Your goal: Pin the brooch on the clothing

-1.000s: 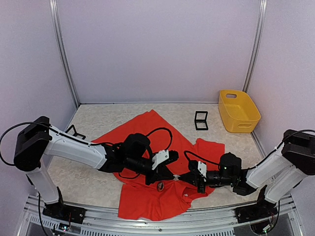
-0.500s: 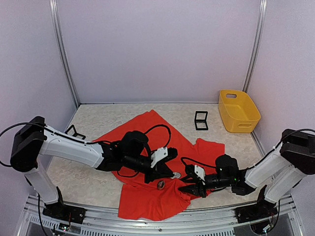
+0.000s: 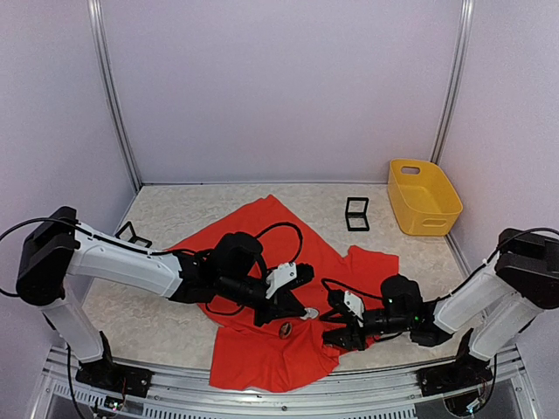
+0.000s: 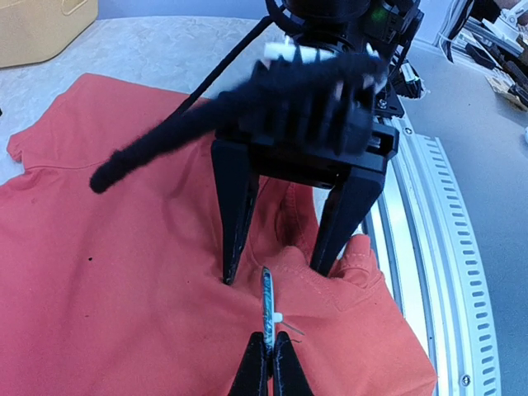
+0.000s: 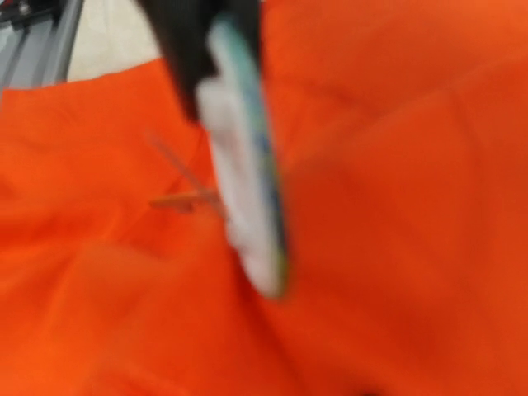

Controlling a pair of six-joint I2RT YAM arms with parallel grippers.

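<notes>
Pinching brooch (image 4: 266,301) edge-on, left tool (image 4: 268,367) clenched; right tool (image 4: 274,272) splayed, tips on clothing (image 4: 124,247). Risk: brooch twisting in thin grip, pin (image 5: 183,196) skidding instead of piercing.

Light: soft, even brightness is falling from overhead across the tabletop (image 3: 175,209) around the clothing (image 3: 262,358).
Shadows: faint ones are pooling under the arms on the clothing.
Left wrist view: the right claw (image 4: 272,277) and its cable (image 4: 157,148) above the clothing are smearing; fabric is reading sharp.
Right wrist view: the brooch (image 5: 247,165) against the clothing is blurring heavily.
</notes>
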